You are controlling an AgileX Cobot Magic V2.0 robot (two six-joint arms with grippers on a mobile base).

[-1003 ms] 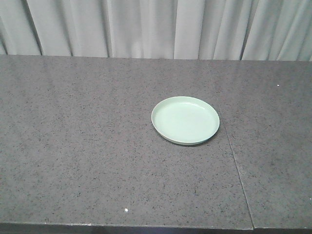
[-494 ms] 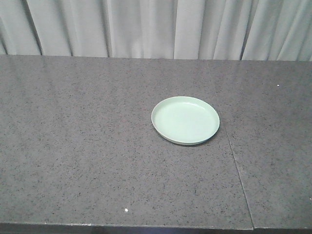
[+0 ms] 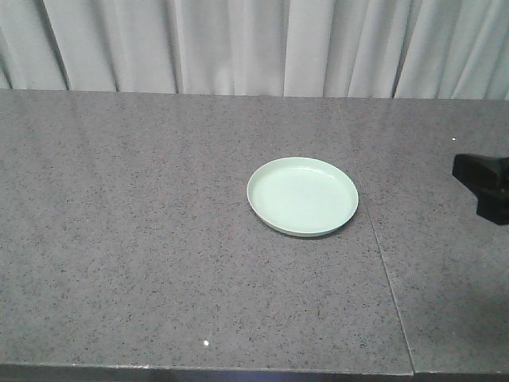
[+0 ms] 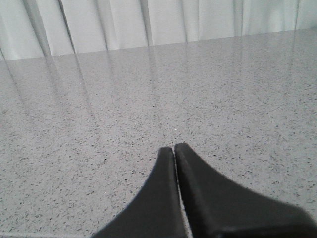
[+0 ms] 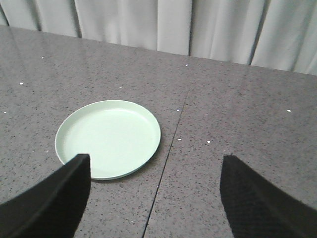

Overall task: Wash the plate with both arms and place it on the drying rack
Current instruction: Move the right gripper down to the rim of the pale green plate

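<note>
The pale mint-green plate (image 3: 302, 196) lies flat and empty on the speckled grey counter (image 3: 143, 231), a little right of the middle. A black part of my right gripper (image 3: 482, 181) shows at the right edge of the front view, well apart from the plate. In the right wrist view that gripper (image 5: 154, 158) stands wide open with nothing between its fingers, and the plate (image 5: 108, 138) lies ahead and to the left, just beyond the left fingertip (image 5: 79, 166). My left gripper (image 4: 174, 147) is shut on nothing above bare counter. The drying rack is out of view.
A thin seam (image 3: 383, 263) runs front to back through the counter just right of the plate, also seen as the seam (image 5: 166, 153) between my right fingers. Pale curtains (image 3: 254, 48) hang behind the counter's far edge. The counter's front edge (image 3: 238, 371) is near the bottom.
A black part of my right gripper has come into the front view at the right edge, where nothing showed before. The plate has not moved.
</note>
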